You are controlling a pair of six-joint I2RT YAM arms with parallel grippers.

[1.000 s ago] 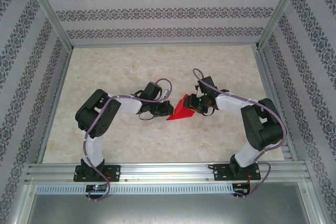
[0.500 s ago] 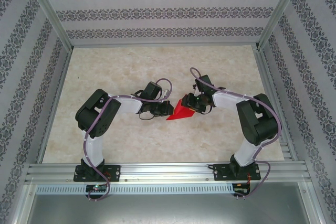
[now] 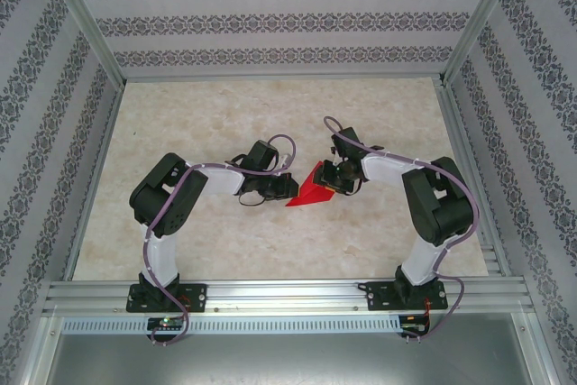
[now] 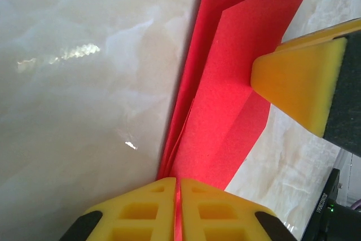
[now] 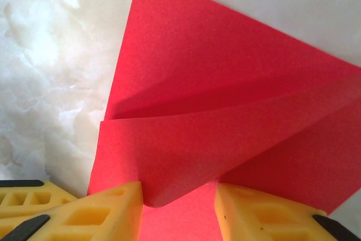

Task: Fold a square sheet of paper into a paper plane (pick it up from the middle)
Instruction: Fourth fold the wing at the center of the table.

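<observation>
Paper was the whole business here: the square sheet of paper [image 3: 311,191], red and already creased to a pointed wedge, lay on the table [image 3: 225,114] between my two claws. My left claw [image 4: 176,196] was clamped flat on the narrow tip, pads together with only the red edge between them. I judged it an anchor, so the wedge could not slide or spin while the other end was worked. Ahead of it the layers fanned out toward my right claw [image 5: 177,201], whose jaws stood apart, one either side of a flap that curled up and over from the sheet. Straddling it that way set the flap up to be pinched and laid flat along the crease. The curl sat round and unsquashed, so I took it as not gripped.
</observation>
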